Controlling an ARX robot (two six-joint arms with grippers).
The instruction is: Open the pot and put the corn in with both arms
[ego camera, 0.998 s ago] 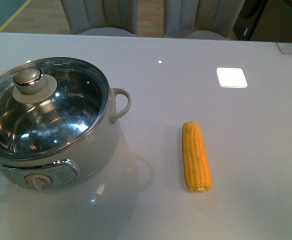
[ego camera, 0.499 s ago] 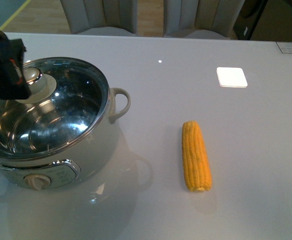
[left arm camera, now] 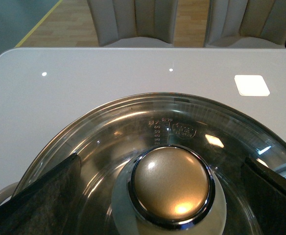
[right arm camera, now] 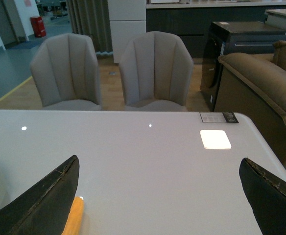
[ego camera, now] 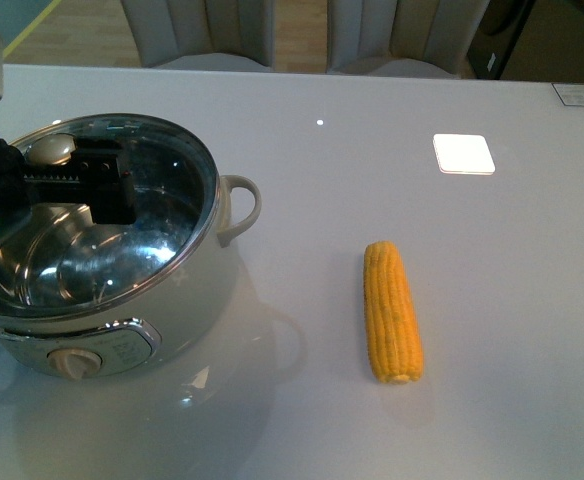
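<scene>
The large round pale cream electric pot [ego camera: 177, 290] with its shiny steel rim stands at the near left corner of the smooth pale grey tabletop [ego camera: 492, 260]. Its loop side handle [ego camera: 242, 207] points toward the right edge and its cream control knob [ego camera: 75, 362] faces the near edge. The clear glass lid [ego camera: 167, 190] sits on the pot. Its rounded cream knob [left arm camera: 171, 183] shows between the two fingers [left arm camera: 42, 200] of the left hand [left arm camera: 162, 164]. The fingers stand apart, one on each side of the knob, and neither appears to touch it. The bulky black left arm [ego camera: 17, 195], with a small green light, reaches over the lid from the left edge.

The yellow-orange husked corn cob [ego camera: 392, 312] lies on the tabletop toward the near edge, well apart from the pot on its right. It lies lengthwise from near to far, its cut end toward the near edge.

The right hand [right arm camera: 160, 169] hangs above the tabletop with its fingers apart and nothing between them; the corn shows beside one finger. A bright white square patch [ego camera: 463, 155] lies toward the far right corner. Two grey upholstered chairs [right arm camera: 155, 68] stand beyond the far edge.
</scene>
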